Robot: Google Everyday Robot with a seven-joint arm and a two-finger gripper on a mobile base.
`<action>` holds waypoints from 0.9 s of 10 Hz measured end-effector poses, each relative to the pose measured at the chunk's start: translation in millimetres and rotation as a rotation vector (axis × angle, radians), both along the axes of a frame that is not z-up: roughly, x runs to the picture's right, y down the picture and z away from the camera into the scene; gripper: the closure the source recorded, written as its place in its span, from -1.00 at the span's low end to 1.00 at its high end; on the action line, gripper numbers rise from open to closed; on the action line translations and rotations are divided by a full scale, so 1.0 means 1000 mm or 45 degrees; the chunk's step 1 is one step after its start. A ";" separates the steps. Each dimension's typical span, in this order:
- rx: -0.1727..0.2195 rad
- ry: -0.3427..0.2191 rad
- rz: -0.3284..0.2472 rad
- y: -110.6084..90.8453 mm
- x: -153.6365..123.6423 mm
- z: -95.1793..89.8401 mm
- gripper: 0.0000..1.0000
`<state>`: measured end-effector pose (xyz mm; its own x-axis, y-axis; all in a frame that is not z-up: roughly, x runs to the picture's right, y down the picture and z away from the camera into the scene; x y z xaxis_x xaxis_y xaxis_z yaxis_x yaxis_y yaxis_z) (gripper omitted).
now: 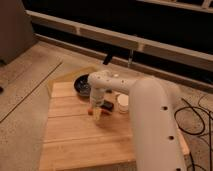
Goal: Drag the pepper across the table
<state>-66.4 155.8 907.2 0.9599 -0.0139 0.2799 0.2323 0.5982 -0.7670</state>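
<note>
The pepper (90,111) is a small red-orange chili lying on the light wooden table (75,140), left of the table's middle. My gripper (96,113) hangs straight down from the white arm (145,115) and stands on or just right of the pepper, at table height. The gripper hides part of the pepper.
A black rectangular block (107,105) lies just right of the gripper. A white cup (122,102) stands beside the block. A dark bowl (82,84) sits at the table's far left edge. Speckled grey floor surrounds the table, and cables lie on it at the right.
</note>
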 end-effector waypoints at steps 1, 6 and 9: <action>-0.003 0.002 0.000 -0.001 0.000 0.002 -0.15; 0.040 0.001 -0.004 -0.014 -0.002 0.004 0.91; 0.071 -0.002 0.001 -0.024 -0.002 0.001 1.00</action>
<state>-68.8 132.2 908.6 0.9595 -0.0284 0.2802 0.2328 0.6399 -0.7323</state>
